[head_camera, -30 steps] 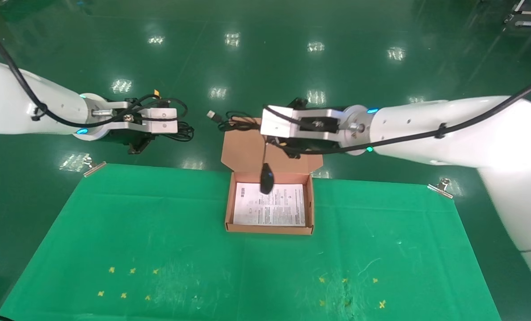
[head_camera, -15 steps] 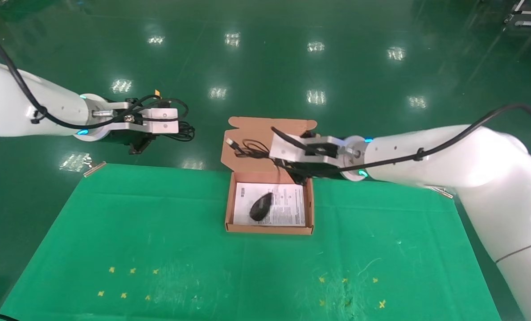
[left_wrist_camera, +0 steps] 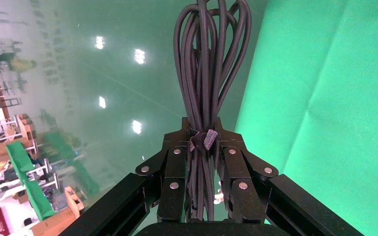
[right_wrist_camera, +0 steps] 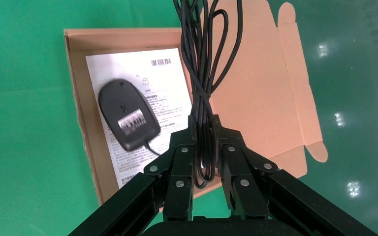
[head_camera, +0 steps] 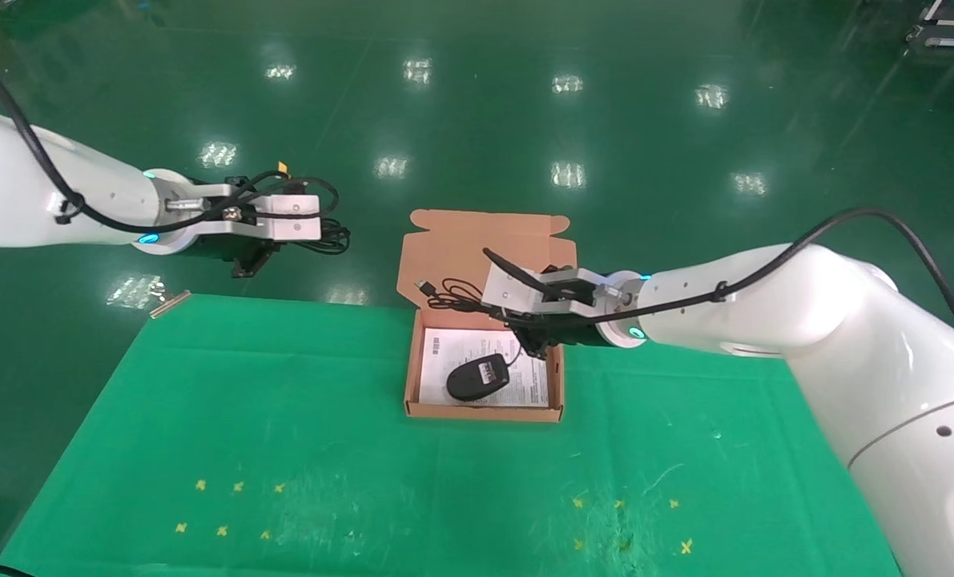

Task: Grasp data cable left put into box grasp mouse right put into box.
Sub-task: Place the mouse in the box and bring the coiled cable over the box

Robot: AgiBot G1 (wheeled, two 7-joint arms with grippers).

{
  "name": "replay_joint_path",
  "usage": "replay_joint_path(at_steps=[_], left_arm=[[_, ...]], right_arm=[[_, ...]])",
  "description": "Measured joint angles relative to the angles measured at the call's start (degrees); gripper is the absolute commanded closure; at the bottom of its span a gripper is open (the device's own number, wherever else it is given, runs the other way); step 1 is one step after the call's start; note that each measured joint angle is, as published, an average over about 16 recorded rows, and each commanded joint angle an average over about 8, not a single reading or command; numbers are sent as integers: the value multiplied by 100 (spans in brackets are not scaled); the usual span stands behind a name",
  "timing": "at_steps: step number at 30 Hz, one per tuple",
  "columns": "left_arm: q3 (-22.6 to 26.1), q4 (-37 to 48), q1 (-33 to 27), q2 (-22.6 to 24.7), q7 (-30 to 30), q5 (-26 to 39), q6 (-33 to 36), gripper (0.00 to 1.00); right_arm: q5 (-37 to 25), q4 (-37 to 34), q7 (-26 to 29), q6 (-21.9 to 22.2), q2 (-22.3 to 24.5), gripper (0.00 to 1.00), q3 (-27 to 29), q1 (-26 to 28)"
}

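The black mouse (head_camera: 478, 377) lies in the salmon-brown box (head_camera: 483, 413) on the white sheet, its silver label facing up; it also shows in the right wrist view (right_wrist_camera: 128, 113). My right gripper (head_camera: 534, 340) hovers over the box's back right part, shut on the mouse's cord (right_wrist_camera: 204, 73). The cord's loops and USB plug (head_camera: 423, 285) hang over the open lid (head_camera: 444, 248). My left gripper (head_camera: 272, 247) is held beyond the table's back left edge, shut on the data cable (left_wrist_camera: 206, 73), a looped black bundle.
The box stands at the back middle of the green cloth table (head_camera: 284, 401). A metal clip (head_camera: 170, 300) holds the cloth's back left corner. Yellow cross marks (head_camera: 228, 509) lie near the front on both sides. Shiny green floor lies beyond the table.
My right gripper has come down and nearer over the box with the cord. The mouse went from hanging above the box to lying inside it. The left arm has not moved.
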Motion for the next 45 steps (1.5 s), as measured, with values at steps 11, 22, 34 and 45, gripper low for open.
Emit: replay_joint_path(at_steps=[11,22,34,45], left_arm=[[1,-10,5,1,2,-1,0,100],[32,61,234,250,275,-155,-290,100],[16,716,781,981,1280,-919,-1288,100],[308,1092,1114,1275,2170,-2031,-1951,100]], right_arm=[[63,-61,-5,-3,3,0,-77,38],[30,144,38,21,323,0,-75,107],[-150,512,236,24,1057,0,4,260],[-243,1064,522,-131,1614,0,72,223]])
